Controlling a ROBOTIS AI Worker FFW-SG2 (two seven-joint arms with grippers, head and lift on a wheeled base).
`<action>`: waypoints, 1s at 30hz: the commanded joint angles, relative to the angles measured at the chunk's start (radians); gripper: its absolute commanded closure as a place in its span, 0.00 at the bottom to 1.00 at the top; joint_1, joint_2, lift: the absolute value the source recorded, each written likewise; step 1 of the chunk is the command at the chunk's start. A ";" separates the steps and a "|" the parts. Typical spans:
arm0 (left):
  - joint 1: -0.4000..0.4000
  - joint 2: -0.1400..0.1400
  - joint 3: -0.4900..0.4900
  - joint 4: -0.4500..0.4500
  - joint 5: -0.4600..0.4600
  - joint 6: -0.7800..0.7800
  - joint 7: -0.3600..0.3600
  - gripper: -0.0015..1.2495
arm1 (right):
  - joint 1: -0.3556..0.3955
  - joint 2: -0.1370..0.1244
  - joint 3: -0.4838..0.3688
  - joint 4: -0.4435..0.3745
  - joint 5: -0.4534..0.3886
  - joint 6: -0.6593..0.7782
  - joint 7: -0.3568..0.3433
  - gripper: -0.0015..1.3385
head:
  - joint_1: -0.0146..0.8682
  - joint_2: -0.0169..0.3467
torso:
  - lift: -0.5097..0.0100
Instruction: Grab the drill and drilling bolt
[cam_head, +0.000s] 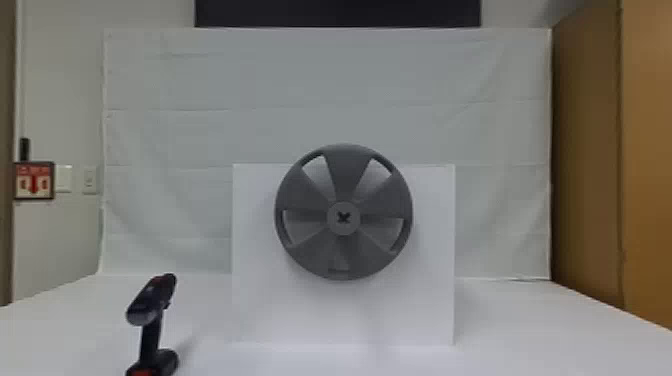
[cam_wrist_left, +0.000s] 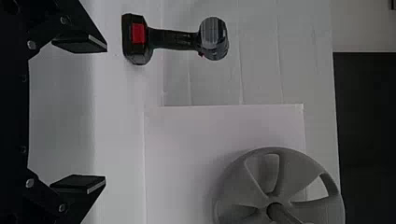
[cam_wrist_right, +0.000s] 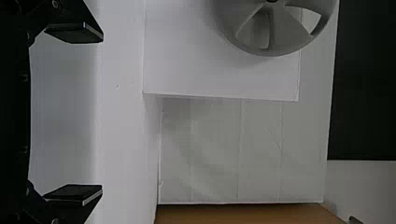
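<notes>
So the drill (cam_head: 151, 330) stands upright on the white table (cam_head: 525, 325), over on the robot's left, well apart from the wheel (cam_head: 332, 260). My worry is the grab: the handle's skinny with a chunky head on top, so if the left gripper (cam_wrist_left: 105, 114) comes in off-centre, one finger probably clips it and tips the whole thing. Its fingers are spread wide with nothing between them, which helps. Grip it crooked and the bit likely misses the cross-shaped piece (cam_head: 343, 217) at the hub, which I'd guess is the bolt. Push too hard and the white panel (cam_head: 260, 300) behind might shift. Right gripper (cam_wrist_right: 102, 112) is wide and empty too.
</notes>
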 joint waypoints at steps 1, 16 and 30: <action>0.006 -0.003 0.014 0.002 0.009 0.001 0.003 0.22 | 0.014 0.005 0.009 -0.004 0.004 0.003 0.001 0.12 | 0.00 0.19 | 0.22; 0.023 -0.006 0.006 0.043 0.081 0.000 0.015 0.22 | 0.020 -0.015 0.037 -0.036 0.016 0.040 0.001 0.12 | 0.00 0.19 | 0.22; -0.025 -0.005 -0.020 0.071 0.101 -0.011 0.005 0.22 | 0.010 -0.015 0.029 -0.044 0.033 0.040 -0.001 0.12 | 0.00 0.19 | 0.22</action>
